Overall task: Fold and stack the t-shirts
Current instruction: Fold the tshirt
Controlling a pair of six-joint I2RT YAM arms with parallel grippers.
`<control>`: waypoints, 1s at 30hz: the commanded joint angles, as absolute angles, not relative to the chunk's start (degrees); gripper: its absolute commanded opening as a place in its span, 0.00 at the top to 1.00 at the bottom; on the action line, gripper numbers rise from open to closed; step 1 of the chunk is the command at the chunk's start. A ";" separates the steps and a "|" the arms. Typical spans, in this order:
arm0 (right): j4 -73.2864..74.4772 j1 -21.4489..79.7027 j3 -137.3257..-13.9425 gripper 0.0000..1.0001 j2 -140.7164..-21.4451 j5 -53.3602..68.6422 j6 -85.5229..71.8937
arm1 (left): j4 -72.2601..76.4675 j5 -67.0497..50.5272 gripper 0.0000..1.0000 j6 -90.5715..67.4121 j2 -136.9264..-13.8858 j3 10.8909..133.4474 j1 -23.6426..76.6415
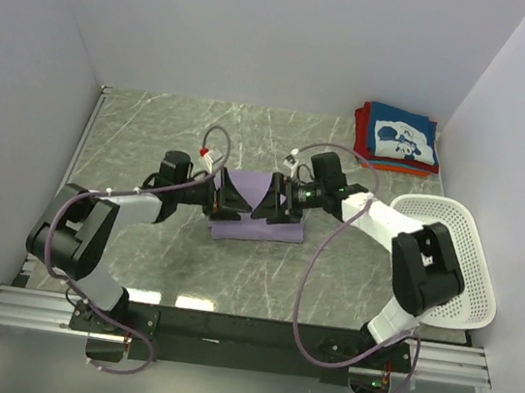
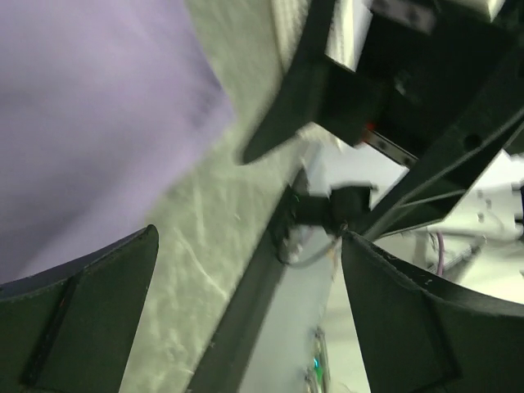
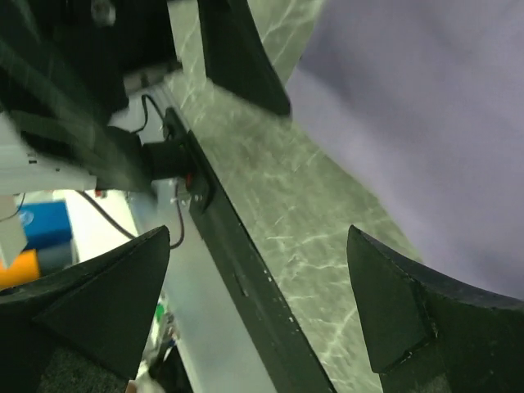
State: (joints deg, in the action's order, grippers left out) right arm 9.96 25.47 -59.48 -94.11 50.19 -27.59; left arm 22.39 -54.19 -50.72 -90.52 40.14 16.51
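Both arms meet at mid-table over a lavender shirt [image 1: 253, 227]. The left gripper [image 1: 227, 194] and right gripper [image 1: 270, 198] face each other just above the shirt's middle, apparently placed to catch it from both sides for a fold or a lift. Each gripper's fingers are spread wide with nothing between them, and the wrist views show the opposite gripper over the marbled table [image 1: 154, 132]. The shirt is already a neat rectangle of plain, smooth cloth lying flat. In the far right corner is a pile [image 1: 363, 123] of folded shirts, a navy shirt [image 1: 403, 136] with a white print on top. A white basket [image 1: 471, 275] sits at the right edge.
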 commanded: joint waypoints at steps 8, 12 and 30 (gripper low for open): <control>-9.48 27.25 -56.42 0.07 -110.73 55.63 -41.47 | 38.77 -52.12 0.01 -60.48 -101.48 36.20 22.24; -12.12 25.85 -54.59 0.07 -114.77 54.84 -41.75 | 35.26 -49.59 0.00 -57.32 -107.75 36.74 20.84; 19.24 15.38 -53.35 0.14 -101.81 59.93 -12.66 | 16.52 -51.93 0.01 -40.43 -96.26 35.94 7.03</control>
State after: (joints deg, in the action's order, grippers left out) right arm 8.38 16.10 -51.90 -107.13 62.85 -22.79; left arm 22.92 -56.38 -47.53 -100.22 35.81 8.32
